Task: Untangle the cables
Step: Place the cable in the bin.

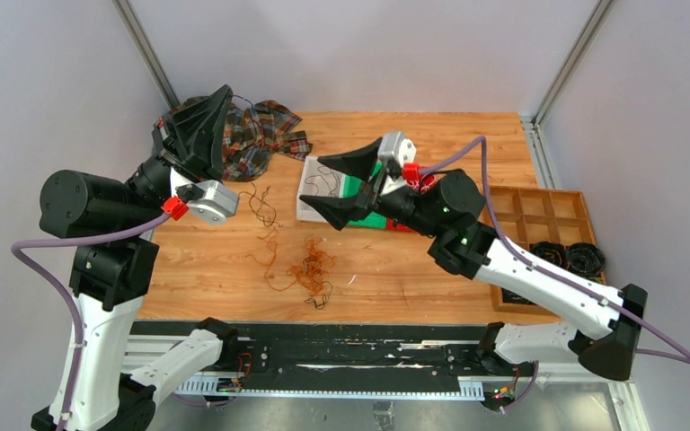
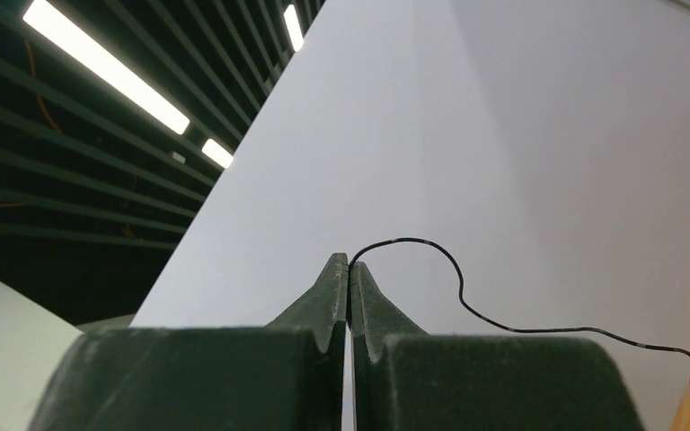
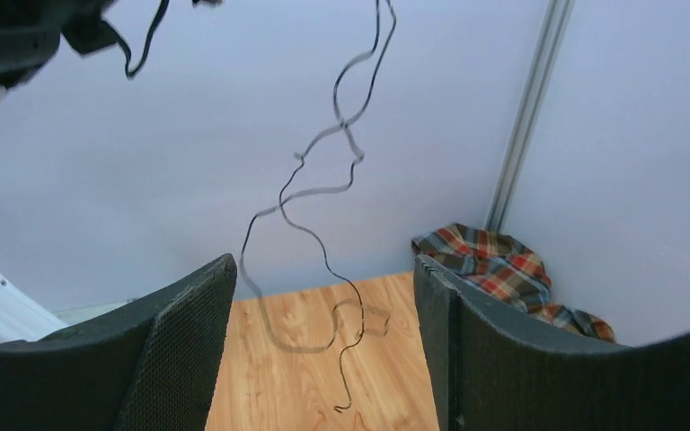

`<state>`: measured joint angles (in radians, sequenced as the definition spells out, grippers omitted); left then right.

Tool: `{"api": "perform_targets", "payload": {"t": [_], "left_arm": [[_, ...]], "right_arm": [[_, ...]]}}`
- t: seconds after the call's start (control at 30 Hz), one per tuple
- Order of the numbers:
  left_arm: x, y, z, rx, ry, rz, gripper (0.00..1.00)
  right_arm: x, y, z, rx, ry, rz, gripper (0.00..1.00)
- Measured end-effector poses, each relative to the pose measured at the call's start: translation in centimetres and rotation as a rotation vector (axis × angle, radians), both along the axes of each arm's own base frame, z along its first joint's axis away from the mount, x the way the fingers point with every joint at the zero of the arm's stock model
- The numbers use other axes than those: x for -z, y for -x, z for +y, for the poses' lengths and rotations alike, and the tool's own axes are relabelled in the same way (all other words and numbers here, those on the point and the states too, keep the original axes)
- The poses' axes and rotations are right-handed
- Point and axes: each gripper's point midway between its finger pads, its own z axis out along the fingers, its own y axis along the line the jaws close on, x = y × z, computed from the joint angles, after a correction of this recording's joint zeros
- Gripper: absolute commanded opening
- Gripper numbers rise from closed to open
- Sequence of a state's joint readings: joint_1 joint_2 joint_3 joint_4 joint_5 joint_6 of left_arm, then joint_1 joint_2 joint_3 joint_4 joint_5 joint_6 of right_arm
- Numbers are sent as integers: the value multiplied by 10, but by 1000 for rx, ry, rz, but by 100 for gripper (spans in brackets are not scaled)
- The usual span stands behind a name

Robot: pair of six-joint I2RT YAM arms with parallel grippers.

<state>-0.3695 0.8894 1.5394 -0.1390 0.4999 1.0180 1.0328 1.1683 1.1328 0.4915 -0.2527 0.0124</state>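
Dark mounting rail [image 1: 350, 359] spans the near edge in the overhead view. Beyond it, an orange-brown cable tangle [image 1: 310, 269] lies on the worktop [image 1: 413, 260], with the black cable [image 1: 260, 206] looped just behind. The left fingers [image 1: 202, 121] are raised beside a plaid cloth [image 1: 260, 135]. The right fingers [image 1: 350, 162] stand spread above a white bin [image 1: 308, 189].

Left wrist view: the left fingers [image 2: 323, 305] are pressed together, pinching the black cable [image 2: 521, 330] at their tips. The cable trails off to the right.

Right wrist view: the right fingers [image 3: 180, 341] are spread wide and hold nothing. The black cable [image 3: 359, 314] hangs beyond the gap, touching neither finger, its end reaching the worktop [image 3: 278, 359].
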Motion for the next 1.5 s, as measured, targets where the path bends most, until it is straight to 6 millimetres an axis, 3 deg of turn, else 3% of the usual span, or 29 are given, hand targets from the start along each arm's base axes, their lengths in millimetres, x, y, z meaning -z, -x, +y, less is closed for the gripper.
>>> {"api": "perform_targets", "payload": {"t": [0.07, 0.17, 0.47, 0.57, 0.8, 0.83, 0.87, 0.97, 1.03, 1.13, 1.23, 1.37, 1.5], "left_arm": [[4, 0, -2, 9, -10, 12, 0], [8, 0, -4, 19, -20, 26, 0], [13, 1, -8, 48, -30, 52, 0], [16, 2, -9, 55, -36, 63, 0], [20, 6, -10, 70, -42, 80, 0], [20, 6, -11, 72, -42, 82, 0], [21, 6, -11, 73, -43, 84, 0], [21, 7, -11, 79, -43, 87, 0], [21, 8, -11, 80, -41, 88, 0], [21, 8, -11, 79, -36, 93, 1], [28, 4, -9, 69, -22, 128, 0], [57, -16, -10, 51, 7, 280, 0], [95, -35, -17, 57, 28, 474, 1]], "right_arm": [[-15, -3, 9, -31, -18, 12, 72], [-19, -13, 29, -67, -21, 60, 72], [21, -37, 94, -160, 37, 220, 72], [21, -38, 102, -183, 30, 233, 73], [-1, -38, 109, -216, -60, 205, 72], [-2, -39, 111, -222, -70, 206, 65], [-2, -40, 113, -225, -75, 208, 53], [0, -44, 124, -239, -82, 219, 2], [4, -48, 126, -235, -78, 225, 0], [17, -59, 122, -201, -68, 247, 1], [38, -81, 100, -128, -62, 266, 0], [50, -122, 61, -7, -73, 277, 1], [46, -158, 25, 108, -100, 274, 0]]}}
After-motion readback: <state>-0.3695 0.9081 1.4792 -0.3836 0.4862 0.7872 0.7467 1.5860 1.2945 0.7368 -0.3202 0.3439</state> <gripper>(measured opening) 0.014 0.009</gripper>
